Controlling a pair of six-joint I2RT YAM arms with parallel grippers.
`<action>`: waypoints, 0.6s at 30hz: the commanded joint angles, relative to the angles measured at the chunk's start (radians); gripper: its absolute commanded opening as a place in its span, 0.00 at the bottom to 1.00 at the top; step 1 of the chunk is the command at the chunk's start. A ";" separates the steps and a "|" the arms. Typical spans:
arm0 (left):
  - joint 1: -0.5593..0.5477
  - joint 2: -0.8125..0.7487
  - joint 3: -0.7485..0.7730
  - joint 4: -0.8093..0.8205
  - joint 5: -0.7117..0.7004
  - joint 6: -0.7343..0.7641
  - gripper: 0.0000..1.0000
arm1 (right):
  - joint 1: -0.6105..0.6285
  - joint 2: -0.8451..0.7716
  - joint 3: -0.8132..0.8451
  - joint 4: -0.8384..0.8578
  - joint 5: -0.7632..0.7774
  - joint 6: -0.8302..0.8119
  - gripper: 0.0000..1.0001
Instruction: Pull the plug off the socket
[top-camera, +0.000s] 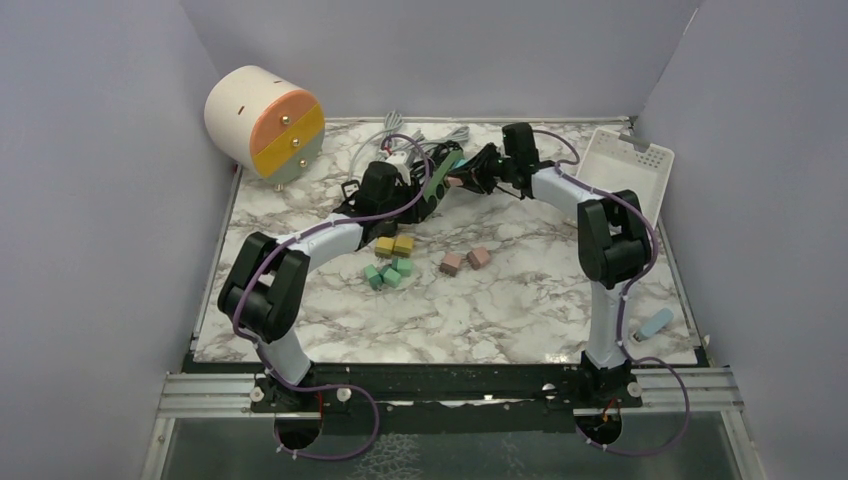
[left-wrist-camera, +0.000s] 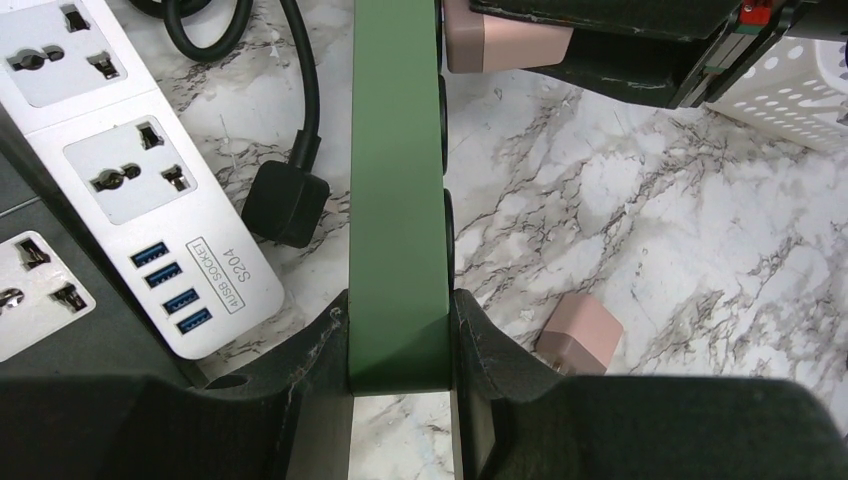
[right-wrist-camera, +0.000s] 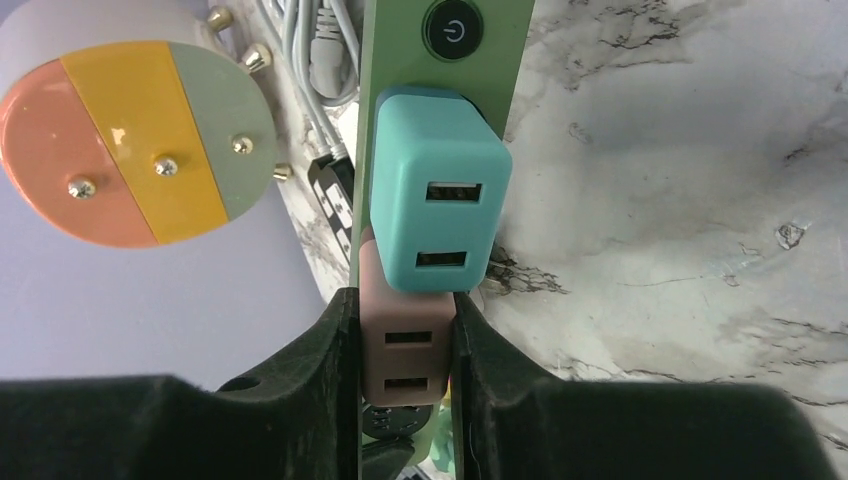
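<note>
A green socket strip (top-camera: 441, 178) is lifted off the table at the back. My left gripper (left-wrist-camera: 400, 322) is shut on the near end of the strip (left-wrist-camera: 398, 200), with a finger pressed on each side. A pink plug (right-wrist-camera: 408, 345) and a teal plug (right-wrist-camera: 437, 205) sit in the strip (right-wrist-camera: 482, 70), below its round power button. My right gripper (right-wrist-camera: 405, 320) is shut on the pink plug, its black fingers (right-wrist-camera: 335, 350) flat against both sides. In the top view the two grippers meet at the strip, with the right gripper (top-camera: 463, 181) on its right side.
A white power strip (left-wrist-camera: 130, 170) and a black corded plug (left-wrist-camera: 285, 203) lie left of the green strip. Loose yellow (top-camera: 393, 245), green (top-camera: 388, 273) and pink (top-camera: 465, 261) plugs lie mid-table. A round drawer unit (top-camera: 265, 122) stands back left, a white basket (top-camera: 630, 165) back right.
</note>
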 joint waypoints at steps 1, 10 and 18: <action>-0.001 -0.044 0.020 0.098 -0.014 0.028 0.00 | 0.000 0.034 0.043 0.019 -0.006 -0.086 0.01; -0.001 0.031 0.074 0.024 -0.089 -0.033 0.00 | 0.006 -0.125 -0.004 -0.078 0.216 -0.189 0.01; 0.000 0.078 0.109 0.017 -0.099 -0.076 0.00 | 0.005 -0.168 -0.399 0.740 -0.239 0.195 0.01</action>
